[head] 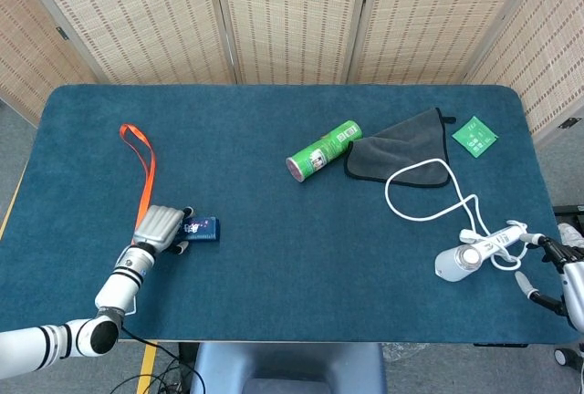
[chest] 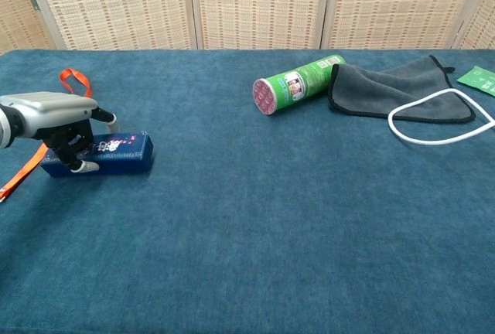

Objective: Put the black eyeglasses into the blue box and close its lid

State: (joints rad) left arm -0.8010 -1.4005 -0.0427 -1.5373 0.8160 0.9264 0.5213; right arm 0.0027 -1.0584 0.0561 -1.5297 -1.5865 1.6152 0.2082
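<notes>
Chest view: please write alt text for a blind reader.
The robot's left hand grips a closed blue box on a blue table. Farther back lie a green can, a grey cloth and a white cable.

The table [head: 274, 257] was covered in deep teal. At near left, the box [chest: 116, 154] was dark blue with small printed markings, beside an orange strap [head: 141, 161]. The can [head: 323, 150] was green, the cloth [head: 406, 146] dark grey, the cable [head: 415, 195] white, and the far-right packet [head: 474, 135] green.
</notes>
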